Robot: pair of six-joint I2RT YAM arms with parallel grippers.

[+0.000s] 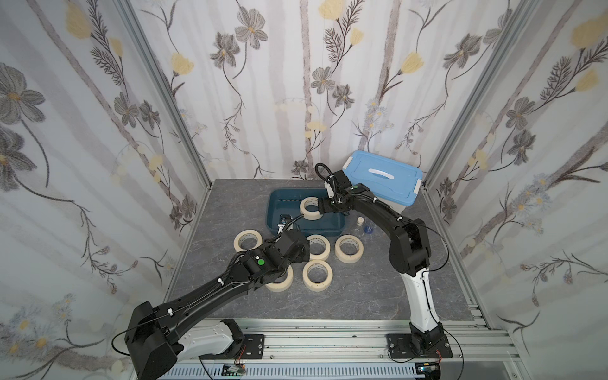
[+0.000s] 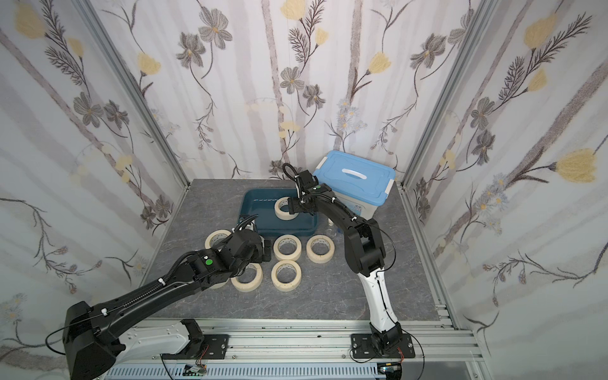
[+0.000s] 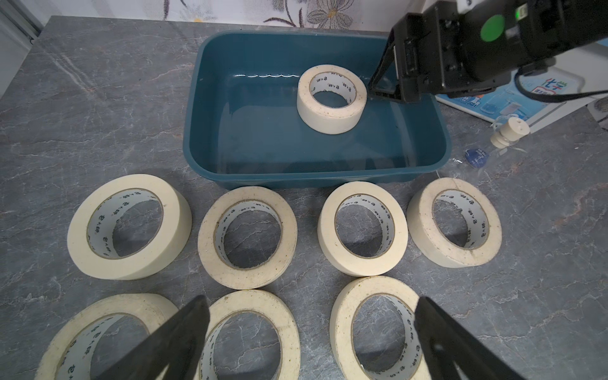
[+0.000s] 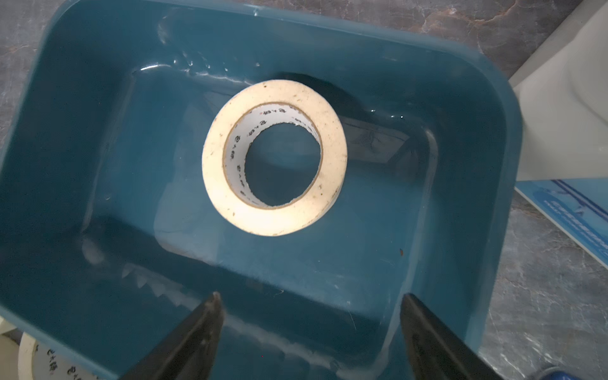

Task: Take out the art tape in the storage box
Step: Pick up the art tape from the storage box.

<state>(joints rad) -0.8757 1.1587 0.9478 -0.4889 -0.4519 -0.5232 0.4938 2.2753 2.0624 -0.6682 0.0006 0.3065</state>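
The storage box (image 1: 279, 201) (image 3: 197, 98) is a shallow teal tray at the back middle of the table. One cream roll of art tape (image 1: 311, 208) (image 2: 284, 209) (image 3: 331, 98) (image 4: 274, 158) lies flat inside it. My right gripper (image 4: 311, 296) hangs open over the box beside that roll, with nothing between its fingers. Several more art tape rolls (image 3: 248, 237) (image 1: 349, 248) lie flat on the table in front of the box. My left gripper (image 3: 312, 301) is open high over these rolls and holds nothing.
A white tub with a light-blue lid (image 1: 383, 182) stands at the back right, next to the box. A small clear bottle with a cream stopper (image 3: 508, 130) lies between the tub and the rolls. Patterned walls close in three sides.
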